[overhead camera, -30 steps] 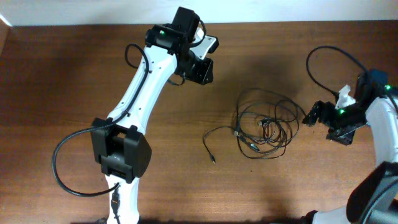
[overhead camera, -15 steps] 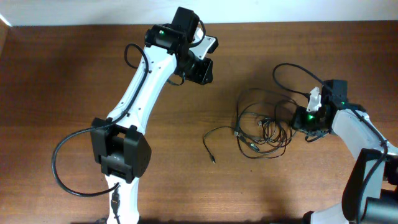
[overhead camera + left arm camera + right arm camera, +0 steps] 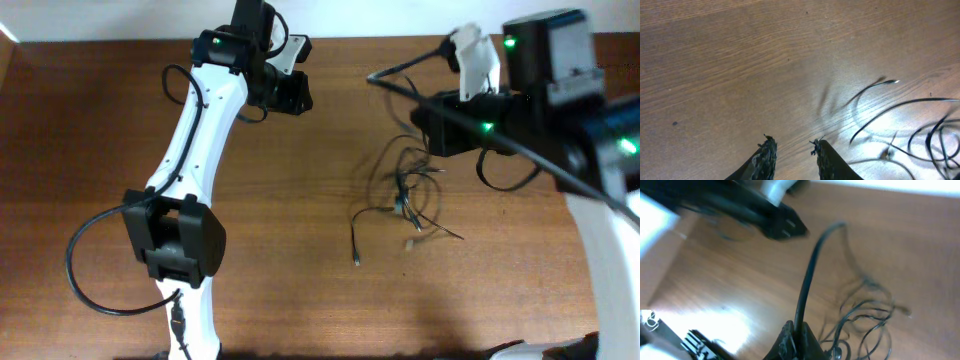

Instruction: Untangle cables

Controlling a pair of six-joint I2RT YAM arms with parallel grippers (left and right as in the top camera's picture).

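Observation:
The cables form a loose black tangle in the middle of the wooden table, pulled into a narrow upright bunch. One free plug end trails to the front left. My right gripper is raised high over the tangle and shut on one black cable, which arcs away from the jaws and drops back to the loops below. My left gripper hovers over bare wood at the back left, open and empty, with cable strands off to its right.
My left arm runs from the front left to the back, with its own thick cable loop near its base. My right arm fills the upper right of the overhead view. A pale strip borders the table's far edge.
My right gripper went in to the tangle, shut on a cable and rose high with it, stretching the bunch upward. My left arm shifted a little to the left.

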